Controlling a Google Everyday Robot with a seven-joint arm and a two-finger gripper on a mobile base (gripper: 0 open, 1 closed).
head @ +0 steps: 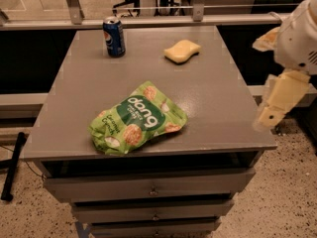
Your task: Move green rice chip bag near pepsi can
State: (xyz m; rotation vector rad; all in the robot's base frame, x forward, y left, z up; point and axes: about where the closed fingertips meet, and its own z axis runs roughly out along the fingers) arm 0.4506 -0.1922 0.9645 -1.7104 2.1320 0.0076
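Observation:
The green rice chip bag lies flat near the front middle of the grey tabletop, its dark "dang" label facing up. The pepsi can stands upright at the table's far left corner, well apart from the bag. My gripper hangs at the right edge of the view, beside the table's front right corner. It is off the tabletop, well to the right of the bag, and holds nothing.
A yellow sponge lies at the far middle-right of the table. Drawers sit under the tabletop. A metal rail runs behind the table. A dark bar leans on the floor at the left.

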